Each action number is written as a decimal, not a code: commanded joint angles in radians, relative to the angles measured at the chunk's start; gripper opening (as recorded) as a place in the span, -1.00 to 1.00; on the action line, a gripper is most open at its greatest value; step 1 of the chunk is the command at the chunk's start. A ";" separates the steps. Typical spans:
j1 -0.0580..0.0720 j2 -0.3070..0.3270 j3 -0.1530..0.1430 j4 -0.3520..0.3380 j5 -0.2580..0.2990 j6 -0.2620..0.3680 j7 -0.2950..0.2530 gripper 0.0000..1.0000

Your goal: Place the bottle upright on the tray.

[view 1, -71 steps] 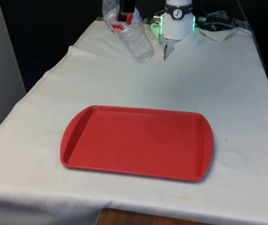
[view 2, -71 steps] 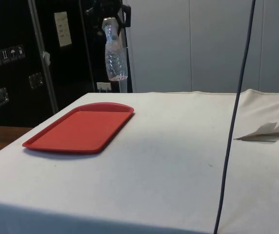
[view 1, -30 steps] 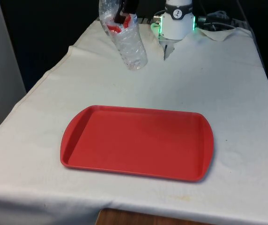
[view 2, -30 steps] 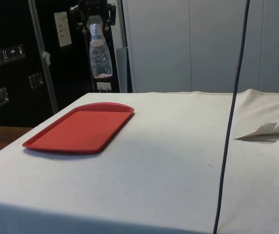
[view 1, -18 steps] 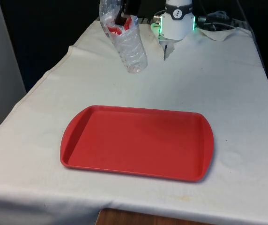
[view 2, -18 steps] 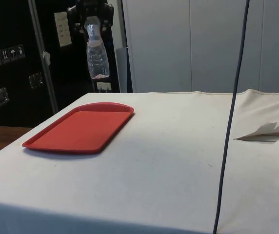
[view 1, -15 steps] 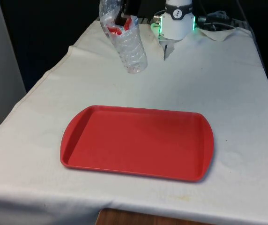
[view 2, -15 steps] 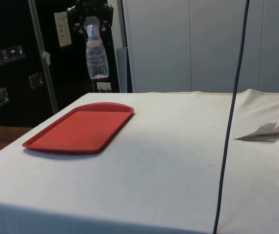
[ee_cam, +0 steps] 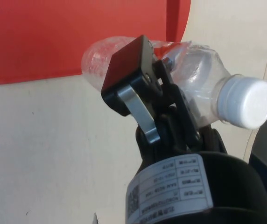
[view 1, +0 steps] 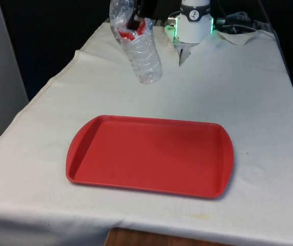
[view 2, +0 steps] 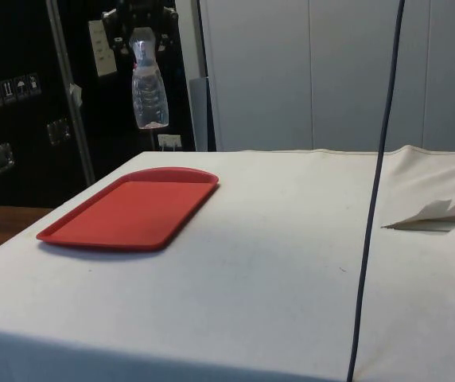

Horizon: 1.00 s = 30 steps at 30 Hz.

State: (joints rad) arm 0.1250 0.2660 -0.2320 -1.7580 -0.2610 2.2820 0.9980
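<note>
Red tray lies bare — the hand grips the clear bottle high beyond its far edge.

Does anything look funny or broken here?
A little. The clear bottle looks crumpled where the pincer squeezes it near its white cap. It hangs in the air beyond the red tray. Nothing is spilled.

A robotics test lab — a table draped in a plain white cloth stands before black curtains, with dark equipment cabinets bearing small handling labels at one side. A black cable hangs across the side view — cords lie bunched at the table's far end.
</note>
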 commanded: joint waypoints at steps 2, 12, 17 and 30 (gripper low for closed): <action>0.001 0.008 0.003 0.009 -0.002 0.011 -0.002 -1.00; 0.002 0.019 0.011 0.018 -0.025 0.039 0.002 -1.00; 0.003 0.025 0.012 0.007 -0.035 0.076 0.005 -1.00; 0.007 0.032 0.012 -0.030 -0.049 0.164 0.010 -1.00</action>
State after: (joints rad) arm 0.1300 0.2970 -0.2170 -1.7860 -0.3010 2.4310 0.9980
